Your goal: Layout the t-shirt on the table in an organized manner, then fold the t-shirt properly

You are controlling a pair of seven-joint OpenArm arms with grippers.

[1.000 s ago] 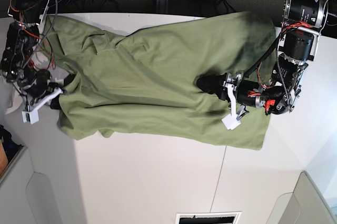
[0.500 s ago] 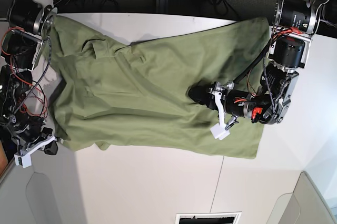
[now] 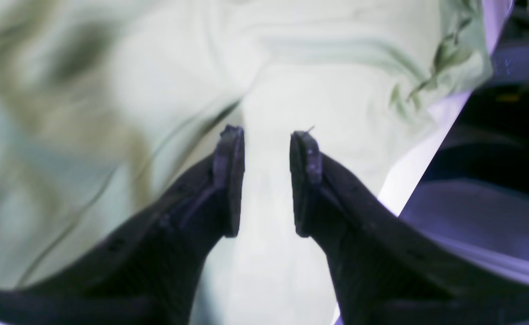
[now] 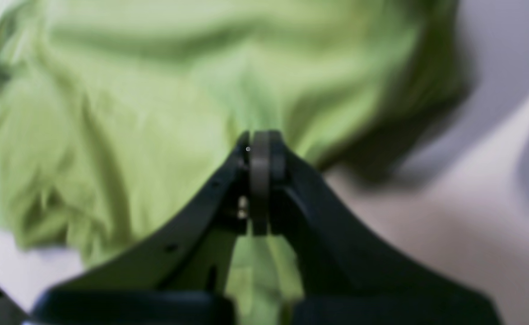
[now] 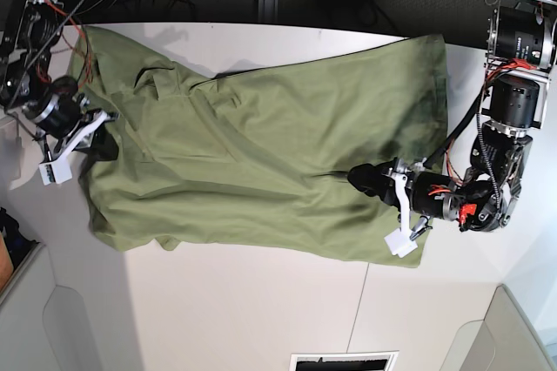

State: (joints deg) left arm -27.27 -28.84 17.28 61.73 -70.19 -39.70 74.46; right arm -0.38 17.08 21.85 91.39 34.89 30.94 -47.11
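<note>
White table [image 5: 261, 301] bears t-shirt [image 5: 261, 145]; wrist views show right hand [image 4: 260, 149] clenched on cloth, left hand [image 3: 266, 149] parted.

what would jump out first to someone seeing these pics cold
The big olive-green t-shirt, spread wrinkled across most of the white table. Next come the two arms at either end: the right claw is pinched shut on cloth at one edge, while the left claw sits over the other end with its jaws apart.
</note>
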